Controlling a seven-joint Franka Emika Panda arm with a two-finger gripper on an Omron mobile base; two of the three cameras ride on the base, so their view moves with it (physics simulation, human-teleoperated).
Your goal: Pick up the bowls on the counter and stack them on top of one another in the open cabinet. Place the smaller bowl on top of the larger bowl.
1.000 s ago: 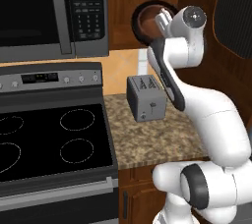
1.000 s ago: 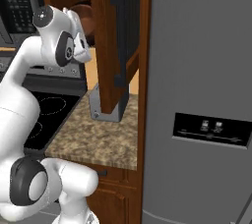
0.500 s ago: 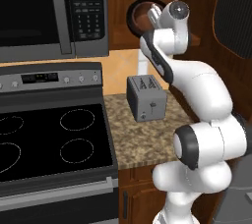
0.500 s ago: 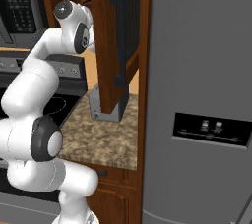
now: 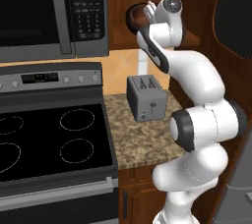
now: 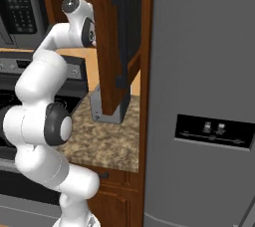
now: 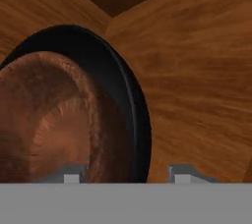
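Item: bowl stack, near done.
Smaller bowl (image 7: 54,120), reddish-brown, nested inside larger bowl (image 7: 125,95), black, both in cabinet (image 7: 197,70), up right of microwave (image 5: 54,12).
Counter (image 5: 147,134): toaster (image 5: 146,98) only, no bowls.
Claw (image 7: 123,176): fingers apart, straddling both rims, gripping nothing.
Left: pull arm out.

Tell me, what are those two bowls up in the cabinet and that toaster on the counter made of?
The smaller bowl looks like reddish-brown wood: streaky grain, dull sheen. The larger bowl around it is plain matte black, perhaps ceramic or plastic; the look leaves it open. The toaster seems brushed grey metal. The counter looks like polished speckled granite, and the cabinet like grained brown wood.
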